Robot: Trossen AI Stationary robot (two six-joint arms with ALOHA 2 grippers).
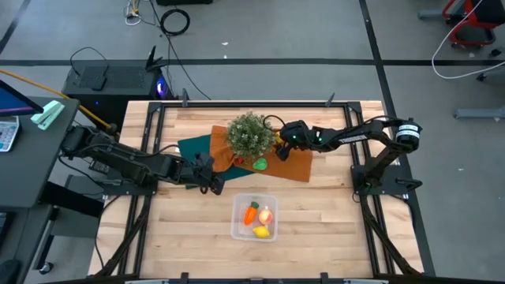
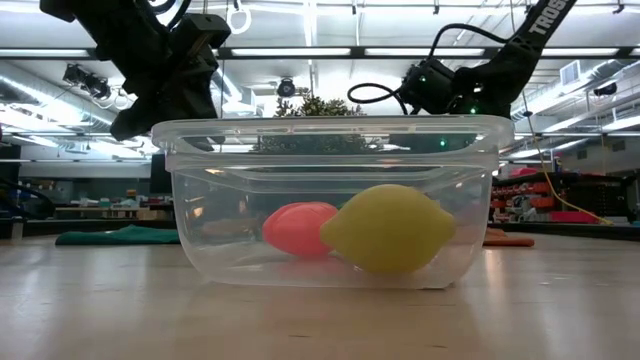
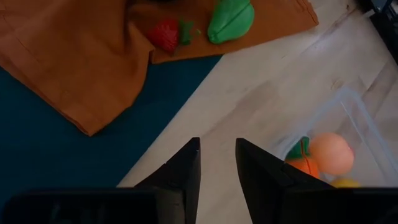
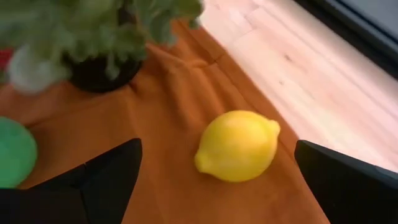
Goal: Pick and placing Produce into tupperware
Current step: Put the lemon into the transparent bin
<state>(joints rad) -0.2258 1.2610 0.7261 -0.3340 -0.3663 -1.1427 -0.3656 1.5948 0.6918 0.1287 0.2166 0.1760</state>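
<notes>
Spread wide, the right gripper (image 4: 214,180) hovers over the orange cloth (image 4: 168,124) with a yellow lemon (image 4: 237,145) lying on the cloth between its two dark fingers, not touched by either. Beside it on the same cloth are the green piece (image 1: 259,164) and the bushy green plant (image 1: 250,134) in its dark pot; a small red strawberry-like piece (image 3: 165,34) lies next to the green one near the cloth's edge. A teal cloth (image 1: 196,146) shows from under the orange one. The left gripper (image 3: 216,158) hangs above bare wood between the cloths and the clear tupperware (image 1: 239,226), its fingers close together with only a narrow gap and nothing between them. The tupperware sits on the wooden table (image 1: 331,229), nearer the front edge, well apart from the cloths. Inside it lie three pieces: the orange carrot (image 1: 251,213) with its green top, the peach-coloured fruit (image 1: 266,214) just beside it, and a second yellow lemon (image 1: 261,231) toward the front wall. From the low view that lemon rests against the box's floor with the peach-coloured fruit touching it from behind.
</notes>
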